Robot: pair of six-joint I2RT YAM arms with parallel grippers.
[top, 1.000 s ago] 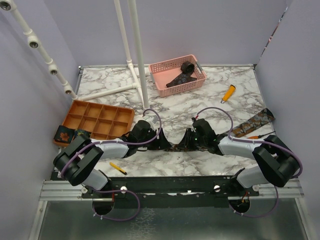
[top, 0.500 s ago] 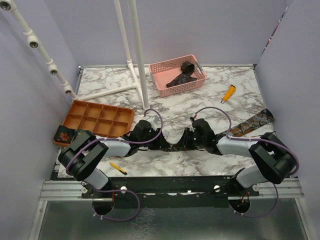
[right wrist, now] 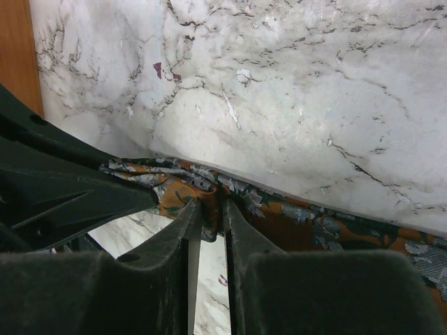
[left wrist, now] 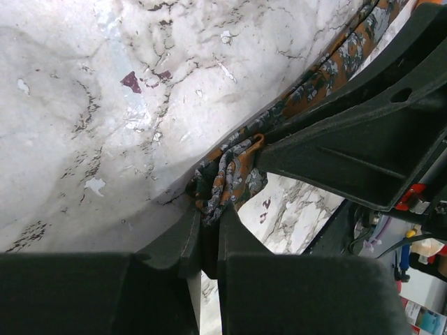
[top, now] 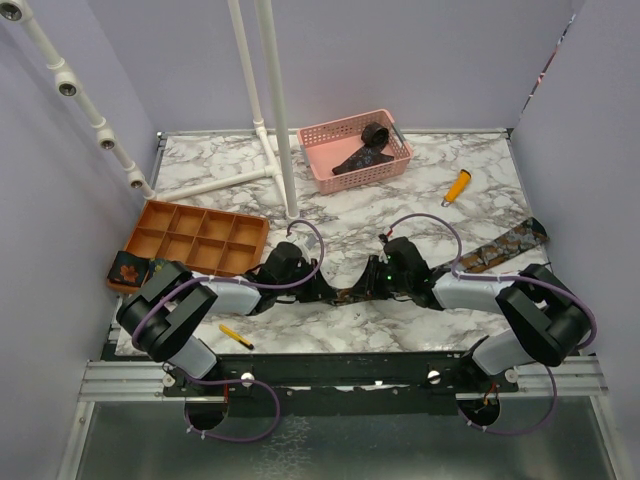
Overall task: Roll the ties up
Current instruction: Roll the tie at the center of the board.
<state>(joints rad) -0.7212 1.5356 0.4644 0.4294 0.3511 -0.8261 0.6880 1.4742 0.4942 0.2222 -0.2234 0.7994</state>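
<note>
Marbled white desk (top: 400,195) carries a long, dark floral tie (top: 349,293) stretched beside its near edge, running from the middle out toward the right edge. On that strip the left gripper (left wrist: 207,225) and the right gripper (right wrist: 208,213) meet nose to nose, each with its two fingers pressed together on a bunched fold of the fabric. Farther off, a second tie (top: 362,150) lies in the pink basket (top: 345,122) at the far edge, and rolled ties sit at the left edge inside the orange tray (top: 200,213).
</note>
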